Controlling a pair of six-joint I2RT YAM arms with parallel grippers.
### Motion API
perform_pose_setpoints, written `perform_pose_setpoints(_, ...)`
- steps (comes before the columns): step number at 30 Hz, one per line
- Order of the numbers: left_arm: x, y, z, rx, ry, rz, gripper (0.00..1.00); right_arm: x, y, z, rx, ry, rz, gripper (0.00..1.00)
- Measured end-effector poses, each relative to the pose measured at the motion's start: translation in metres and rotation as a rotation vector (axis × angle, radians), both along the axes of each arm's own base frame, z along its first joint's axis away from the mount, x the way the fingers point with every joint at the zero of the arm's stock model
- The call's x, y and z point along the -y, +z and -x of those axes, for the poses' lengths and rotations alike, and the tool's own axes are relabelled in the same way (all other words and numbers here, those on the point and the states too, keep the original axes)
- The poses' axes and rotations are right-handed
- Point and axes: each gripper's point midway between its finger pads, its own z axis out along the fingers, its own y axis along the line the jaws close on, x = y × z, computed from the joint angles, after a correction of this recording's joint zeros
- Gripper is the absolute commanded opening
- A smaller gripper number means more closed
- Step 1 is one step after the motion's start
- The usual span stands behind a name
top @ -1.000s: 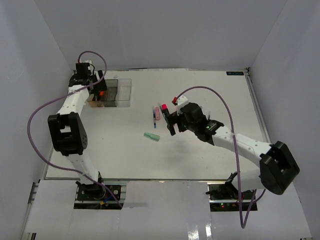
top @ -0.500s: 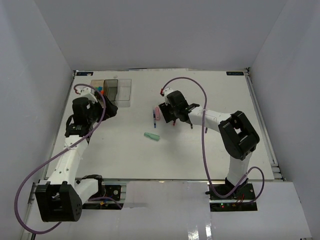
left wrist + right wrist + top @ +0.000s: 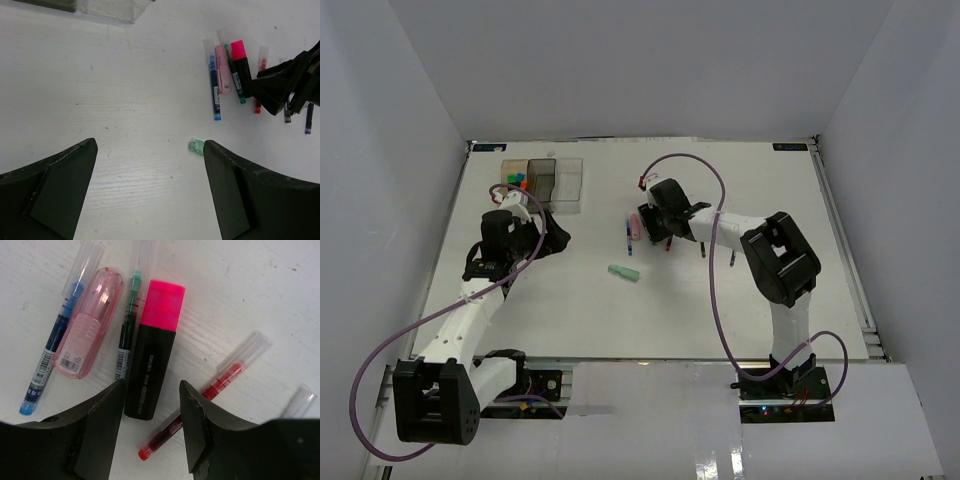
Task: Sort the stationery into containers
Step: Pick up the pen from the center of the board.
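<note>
My right tool (image 3: 151, 390) is spread astride stubby black pink-capped highlighter (image 3: 152, 360) on white counter (image 3: 260, 285), cap at 12; thin green pen (image 3: 126, 340) tight at 9, red pen (image 3: 225, 377) at 4; left tool (image 3: 150, 185) spread too.

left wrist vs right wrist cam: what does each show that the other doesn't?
Left wrist only: mint piece, the clear bin at its edge, a purple pen, and the right pincer seen from outside.
Right wrist only: the barcode label on the pink piece.
Both: blue pen, pink piece, green pen, pink-capped highlighter, red pen.
</note>
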Motion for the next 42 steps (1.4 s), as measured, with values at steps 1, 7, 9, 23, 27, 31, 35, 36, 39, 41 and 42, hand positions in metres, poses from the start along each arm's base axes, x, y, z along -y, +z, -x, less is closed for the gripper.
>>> perform_pose_setpoints(1,0.000,0.000,0.000,0.002,-0.001,0.000,0.98,0.000,0.000,-0.002,0.000,-0.002,-0.001,0.54)
perform_pose_setpoints(7,0.001,0.002,-0.001,0.009,-0.005,0.000,0.98,0.006,-0.010,-0.007,-0.019,-0.017,0.005,0.52)
perform_pose_setpoints(9,0.002,0.002,-0.001,0.012,-0.009,0.002,0.98,0.005,-0.011,-0.009,-0.024,-0.019,-0.007,0.50)
perform_pose_setpoints(23,0.030,0.024,0.000,0.014,-0.060,0.137,0.98,0.006,0.012,0.000,-0.015,0.000,-0.045,0.25)
perform_pose_setpoints(27,0.058,0.054,-0.002,0.054,-0.101,0.215,0.98,0.005,0.068,0.019,0.053,0.012,-0.145,0.25)
perform_pose_setpoints(31,0.099,0.079,0.000,0.083,-0.165,0.291,0.98,-0.006,0.127,0.046,0.146,0.030,-0.291,0.27)
perform_pose_setpoints(35,0.142,0.090,0.000,0.085,-0.210,0.316,0.96,-0.015,0.160,0.082,0.186,0.065,-0.419,0.29)
perform_pose_setpoints(36,0.151,0.091,-0.001,0.082,-0.216,0.317,0.95,-0.016,0.163,0.089,0.188,0.070,-0.437,0.29)
perform_pose_setpoints(39,0.182,0.093,-0.002,0.081,-0.234,0.310,0.91,-0.015,0.165,0.103,0.186,0.069,-0.483,0.30)
perform_pose_setpoints(41,0.197,0.093,-0.003,0.087,-0.232,0.302,0.86,-0.013,0.164,0.109,0.181,0.062,-0.503,0.30)
perform_pose_setpoints(42,0.203,0.093,-0.004,0.092,-0.229,0.298,0.84,-0.012,0.164,0.111,0.180,0.060,-0.512,0.30)
